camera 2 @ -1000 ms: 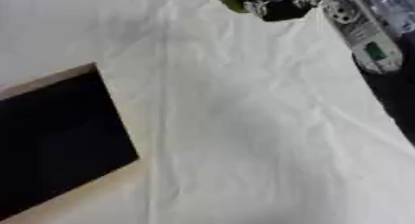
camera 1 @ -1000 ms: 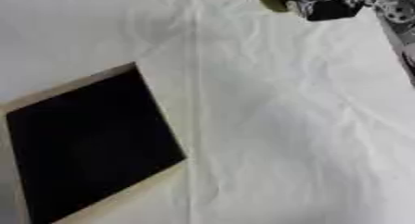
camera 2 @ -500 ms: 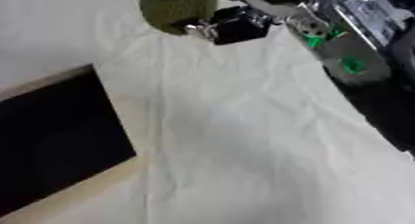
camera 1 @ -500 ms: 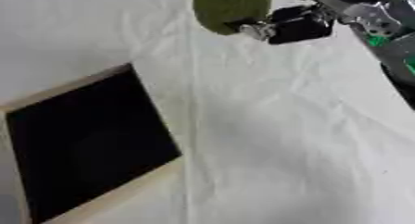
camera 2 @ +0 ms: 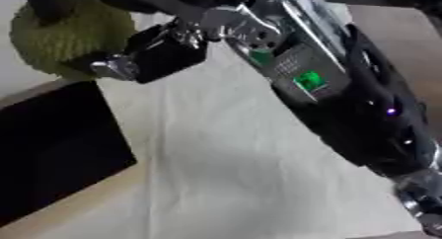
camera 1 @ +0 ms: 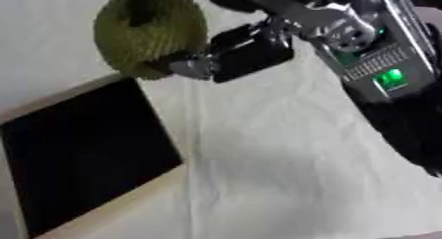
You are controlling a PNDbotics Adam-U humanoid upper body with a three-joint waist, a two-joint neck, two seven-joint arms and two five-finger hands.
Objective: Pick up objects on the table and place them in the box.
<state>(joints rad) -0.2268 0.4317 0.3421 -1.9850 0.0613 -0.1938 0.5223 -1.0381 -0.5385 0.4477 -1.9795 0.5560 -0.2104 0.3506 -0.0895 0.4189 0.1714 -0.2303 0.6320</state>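
The right hand (camera 1: 216,45) has its fingers curled around a bumpy green ring (camera 1: 147,33), held up in the air. The ring hangs just beyond the far edge of the dark-lined wooden box (camera 1: 82,154), which sits at the left on the white cloth (camera 1: 276,174).

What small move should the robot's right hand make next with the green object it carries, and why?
Probably carry it a little further left and toward the robot, then lower: the right hand holds the green ring just beyond the far edge of the box, not yet over its dark opening.

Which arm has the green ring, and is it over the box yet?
The right hand, entering from the right, holds the green ring. No left hand shows. The ring hangs just past the box rim's far edge.
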